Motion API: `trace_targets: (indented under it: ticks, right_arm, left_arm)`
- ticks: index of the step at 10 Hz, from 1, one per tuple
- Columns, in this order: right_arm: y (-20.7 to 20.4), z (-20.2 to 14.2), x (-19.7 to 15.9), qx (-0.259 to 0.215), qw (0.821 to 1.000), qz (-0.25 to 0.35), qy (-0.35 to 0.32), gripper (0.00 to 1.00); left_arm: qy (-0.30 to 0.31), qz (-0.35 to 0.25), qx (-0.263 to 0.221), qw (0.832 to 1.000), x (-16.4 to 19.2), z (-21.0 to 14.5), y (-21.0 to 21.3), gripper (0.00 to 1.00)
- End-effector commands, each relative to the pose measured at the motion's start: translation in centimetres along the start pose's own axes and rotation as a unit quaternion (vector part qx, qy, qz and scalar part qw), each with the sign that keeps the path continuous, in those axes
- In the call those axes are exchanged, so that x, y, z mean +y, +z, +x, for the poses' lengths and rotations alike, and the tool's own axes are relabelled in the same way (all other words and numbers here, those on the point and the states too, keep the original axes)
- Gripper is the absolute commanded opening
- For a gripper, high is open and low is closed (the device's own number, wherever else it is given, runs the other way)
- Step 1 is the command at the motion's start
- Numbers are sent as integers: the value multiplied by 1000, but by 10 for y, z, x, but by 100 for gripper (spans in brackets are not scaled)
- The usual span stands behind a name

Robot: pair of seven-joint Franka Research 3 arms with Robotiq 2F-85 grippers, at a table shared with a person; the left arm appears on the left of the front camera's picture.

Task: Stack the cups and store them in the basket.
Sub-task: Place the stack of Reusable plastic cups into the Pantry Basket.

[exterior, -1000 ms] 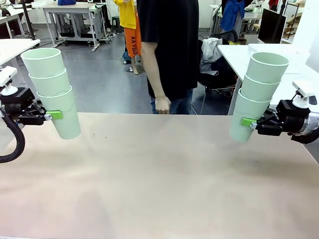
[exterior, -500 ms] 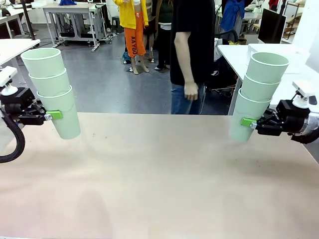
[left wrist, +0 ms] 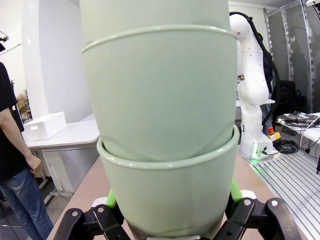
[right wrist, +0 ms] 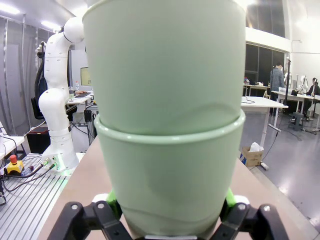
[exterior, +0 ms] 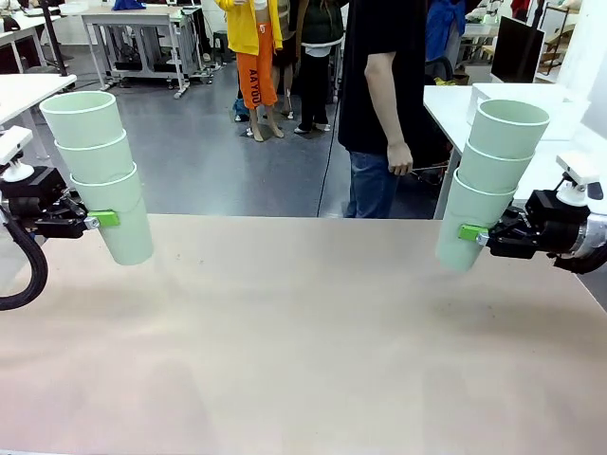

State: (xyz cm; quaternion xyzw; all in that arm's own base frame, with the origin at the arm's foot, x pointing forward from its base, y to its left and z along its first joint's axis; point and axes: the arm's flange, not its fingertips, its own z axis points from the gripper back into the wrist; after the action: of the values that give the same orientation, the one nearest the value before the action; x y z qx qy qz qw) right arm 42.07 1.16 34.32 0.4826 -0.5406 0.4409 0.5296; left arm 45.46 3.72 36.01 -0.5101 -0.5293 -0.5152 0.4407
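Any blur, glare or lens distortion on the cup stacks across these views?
Front view: left cup stack and right cup stack sharp, evenly lit, faint shadows on the table. Left wrist view: stack close, wide-angle bulge, no glare. Right wrist view: same bulge; ceiling lights blown out.

The left stack (exterior: pixel 102 175), three pale mint-green cups nested mouths-up, is hanging in the air at the left, leaning its top outward. The right stack (exterior: pixel 491 175), three more, is tilting the opposite way at the right. Both bottoms are apparently hovering clear of the table (exterior: pixel 303 341).
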Motion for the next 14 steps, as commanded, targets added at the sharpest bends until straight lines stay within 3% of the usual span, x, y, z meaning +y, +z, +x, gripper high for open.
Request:
trace_targets:
  ticks: [1, 14]
  right_arm:
    - [-2, 5, -2, -5, 1000, -2, 5, 86]
    - [-2, 5, -2, -5, 1000, -2, 5, 86]
  left_arm:
    - [-4, 0, -4, 1000, 1, 7, -1, 90]
    - [-4, 0, -4, 1000, 1, 7, -1, 90]
